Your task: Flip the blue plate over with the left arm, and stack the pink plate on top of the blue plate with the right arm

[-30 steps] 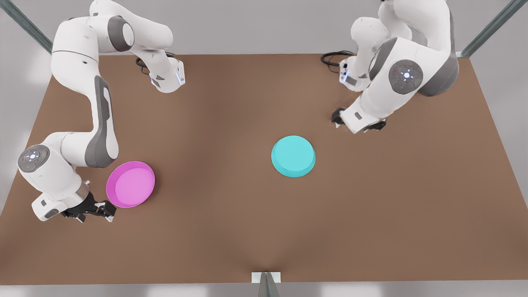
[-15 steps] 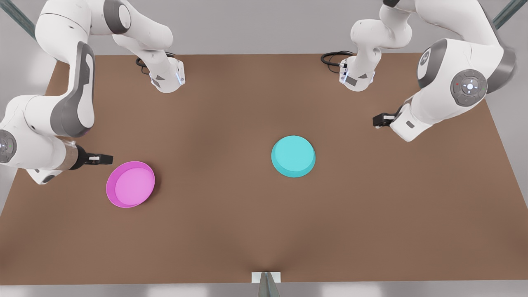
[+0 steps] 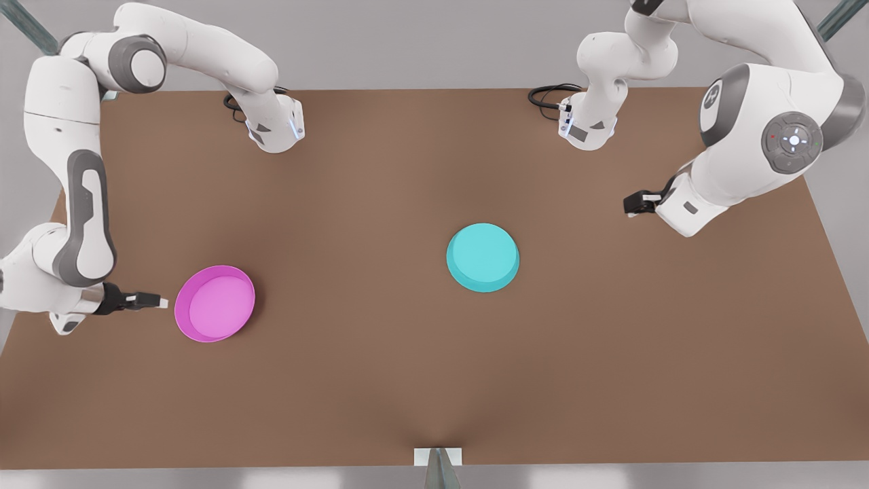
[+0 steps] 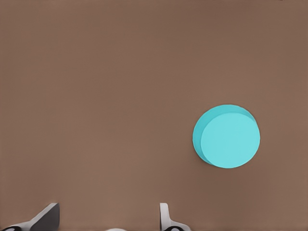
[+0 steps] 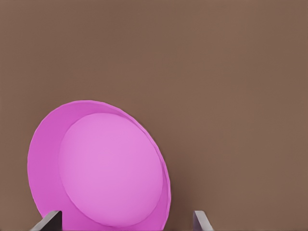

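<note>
Surface: a brown table [image 3: 380, 380] is seen, grey backdrop behind; the blue plate is taken as landmark.
Blue plate [image 3: 483, 257]: found near the table's middle, flat base up, rim down — the flip is judged done.
Pink plate [image 3: 214, 303]: set well apart from the blue plate, toward the front view's left, hollow side up.
Right gripper [image 3: 153, 300]: held just beside the pink plate's outer rim, far from the blue plate; fingers spread, nothing grasped.
Left gripper [image 3: 631, 202]: held well apart from the blue plate, toward the front view's right; fingers parted, empty.
Step in hand: approach by the right arm.
Next move: the right gripper is to be brought to the pink plate's rim.
View difference: the right wrist view gives the pink plate's [image 5: 98, 168] inner wall; the front view gives both arms.
</note>
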{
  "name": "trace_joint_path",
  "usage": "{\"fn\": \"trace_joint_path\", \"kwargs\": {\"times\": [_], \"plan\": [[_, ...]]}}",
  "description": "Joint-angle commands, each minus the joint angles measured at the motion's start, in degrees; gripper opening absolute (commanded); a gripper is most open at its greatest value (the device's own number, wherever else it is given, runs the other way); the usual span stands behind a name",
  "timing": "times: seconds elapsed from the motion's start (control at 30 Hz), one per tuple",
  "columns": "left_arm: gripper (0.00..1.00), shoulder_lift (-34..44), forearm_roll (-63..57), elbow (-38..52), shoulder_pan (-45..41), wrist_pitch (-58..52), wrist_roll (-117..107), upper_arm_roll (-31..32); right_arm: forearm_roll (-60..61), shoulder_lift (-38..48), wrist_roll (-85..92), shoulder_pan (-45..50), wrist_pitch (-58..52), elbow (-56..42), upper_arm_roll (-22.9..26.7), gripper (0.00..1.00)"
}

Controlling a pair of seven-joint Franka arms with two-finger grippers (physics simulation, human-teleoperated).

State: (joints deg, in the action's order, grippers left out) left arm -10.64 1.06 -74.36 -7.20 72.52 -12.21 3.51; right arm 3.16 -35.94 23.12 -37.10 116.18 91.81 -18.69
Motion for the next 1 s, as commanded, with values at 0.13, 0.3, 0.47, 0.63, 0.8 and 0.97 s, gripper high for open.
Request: {"fn": "trace_joint_path", "kwargs": {"times": [0.13,0.3,0.47,0.63,0.8,0.97], "plan": [[1.0,0.0,-0.1,0.0,0.1,-0.1,0.3,0.0,-1.0,5.7,2.3,-8.6,15.2,15.2,-5.8,1.0],[1.0,0.1,-0.3,0.0,0.6,-0.3,0.5,0.0,-1.2,3.3,3.7,-8.8,20.3,16.6,-5.8,1.0],[1.0,0.1,-0.4,0.0,0.9,-0.2,0.6,0.0,-1.4,2.1,6.1,-16.0,17.0,18.1,-11.6,1.0],[1.0,0.1,-0.4,0.0,1.1,-0.1,0.6,0.0,-5.3,-2.0,6.7,-20.3,18.9,18.5,-15.0,1.0],[1.0,0.0,-0.4,0.0,1.0,0.0,0.5,0.0,-7.8,-3.0,6.4,-19.6,20.9,18.2,-16.6,1.0],[1.0,-0.2,-0.4,0.4,1.0,0.1,0.2,0.0,-12.4,-5.3,6.5,-20.6,22.7,18.1,-18.7,1.0]]}}
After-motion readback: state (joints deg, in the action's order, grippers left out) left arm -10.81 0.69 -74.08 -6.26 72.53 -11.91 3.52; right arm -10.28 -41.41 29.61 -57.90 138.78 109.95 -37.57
